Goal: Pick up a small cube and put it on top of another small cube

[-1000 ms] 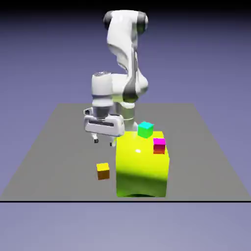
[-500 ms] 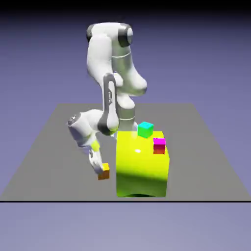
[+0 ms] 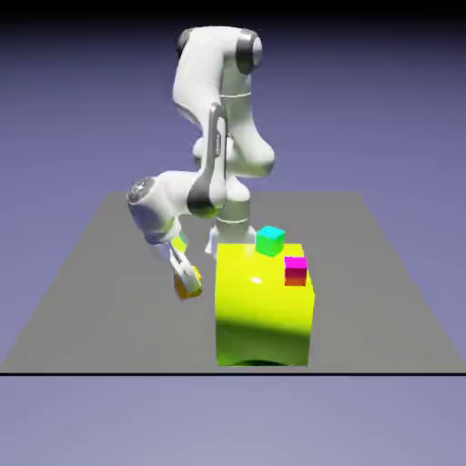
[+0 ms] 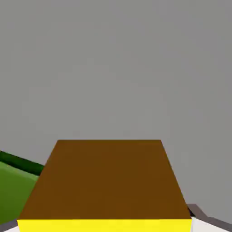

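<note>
Yellow-green block beside fingers gripping small cube.

Yellow-green block on grey table

A simulated robotics workspace here: rendered white arm, plain grey tabletop, bright blocks, blank blue-violet backdrop!

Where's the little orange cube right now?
The orange cube is in the gripper, left of the big yellow-green block in the exterior view.
</note>
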Motion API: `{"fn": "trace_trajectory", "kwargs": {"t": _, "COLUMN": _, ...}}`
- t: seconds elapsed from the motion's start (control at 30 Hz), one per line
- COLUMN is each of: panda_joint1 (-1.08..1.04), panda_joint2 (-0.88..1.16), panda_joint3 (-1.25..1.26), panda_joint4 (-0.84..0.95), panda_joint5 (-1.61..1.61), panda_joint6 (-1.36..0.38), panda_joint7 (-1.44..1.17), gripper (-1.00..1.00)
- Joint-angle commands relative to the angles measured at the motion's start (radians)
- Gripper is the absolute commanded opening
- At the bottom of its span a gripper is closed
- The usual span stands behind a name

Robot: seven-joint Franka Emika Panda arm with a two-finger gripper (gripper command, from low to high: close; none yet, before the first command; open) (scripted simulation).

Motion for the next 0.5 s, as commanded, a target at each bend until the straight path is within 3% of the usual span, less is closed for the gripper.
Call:
{"fn": "trace_trajectory", "kwargs": {"t": 0.0, "panda_joint1": 0.032, "panda_joint2": -0.03, "panda_joint3": -0.025, "panda_joint4": 0.001, "panda_joint5": -0.034, "panda_joint6": -0.039, "panda_joint7": -0.002, "gripper": -1.0}}
{"fn": "trace_trajectory", "kwargs": {"t": 0.17, "panda_joint1": 0.201, "panda_joint2": -0.183, "panda_joint3": -0.126, "panda_joint4": 0.016, "panda_joint5": -0.167, "panda_joint6": -0.236, "panda_joint7": -0.021, "gripper": -1.0}}
{"fn": "trace_trajectory", "kwargs": {"t": 0.47, "panda_joint1": 0.176, "panda_joint2": -0.354, "panda_joint3": 0.198, "panda_joint4": 0.155, "panda_joint5": 0.01, "panda_joint6": -0.517, "panda_joint7": -0.066, "gripper": -1.0}}
